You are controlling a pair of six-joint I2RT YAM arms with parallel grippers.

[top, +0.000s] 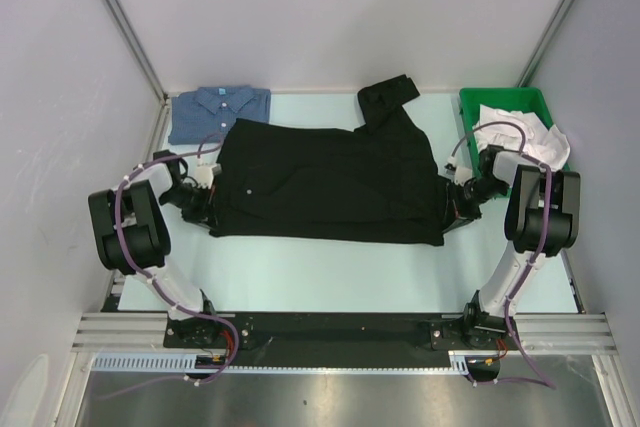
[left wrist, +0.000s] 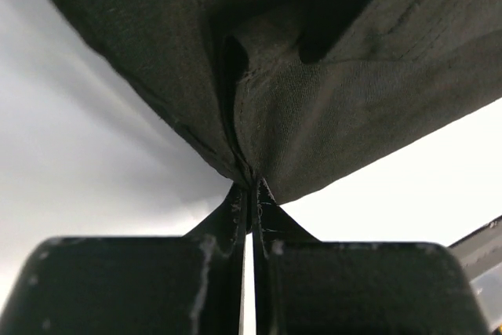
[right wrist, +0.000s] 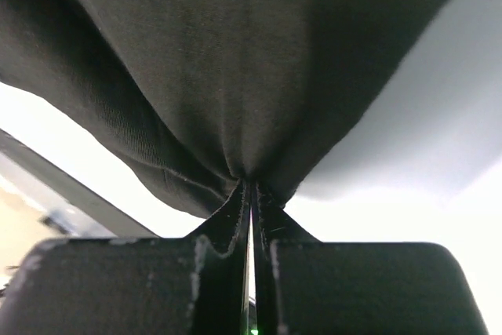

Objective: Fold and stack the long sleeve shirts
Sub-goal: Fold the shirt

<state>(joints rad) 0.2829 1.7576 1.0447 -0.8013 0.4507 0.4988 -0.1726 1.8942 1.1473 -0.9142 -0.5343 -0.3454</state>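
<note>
The black shirt (top: 330,182) spans mid-worktop, seemingly half folded, with a sleeve trailing toward the far edge. The blue shirt (top: 220,112) lies folded at the far left corner. Stacking is not yet done. The left gripper (left wrist: 252,188) and right gripper (right wrist: 251,187) each pinch the black shirt's side edges, jaws closed tight.

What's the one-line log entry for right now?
left gripper: shut on black shirt | right gripper: shut on black shirt | blue shirt: folded, far left

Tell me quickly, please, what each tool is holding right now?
Left tool: closed on the black shirt.
Right tool: closed on the black shirt.
</note>
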